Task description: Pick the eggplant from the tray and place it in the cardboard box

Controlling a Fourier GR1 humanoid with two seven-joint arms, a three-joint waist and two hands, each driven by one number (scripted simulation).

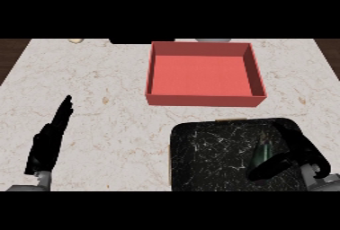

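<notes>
The eggplant (261, 152) is a small dark shape with a greenish end, lying on the right part of the black marbled tray (206, 155) at the lower right. My right hand (306, 152) hovers over the tray's right side. Its fingers stretch up past the eggplant and its thumb reaches under it, so the eggplant lies in the gap between them; the hand looks open around it. The box (199, 99) is red, open-topped and empty, standing just beyond the tray at the centre back. My left hand (45, 146) rests open at the left, fingers straight.
Pale marble counter (100, 90) spans the view. At its back edge sit a small beige thing (76, 40), a dark object (133, 41) and a grey object (214, 40), all cut off. Dark floor shows past the counter's left and right edges.
</notes>
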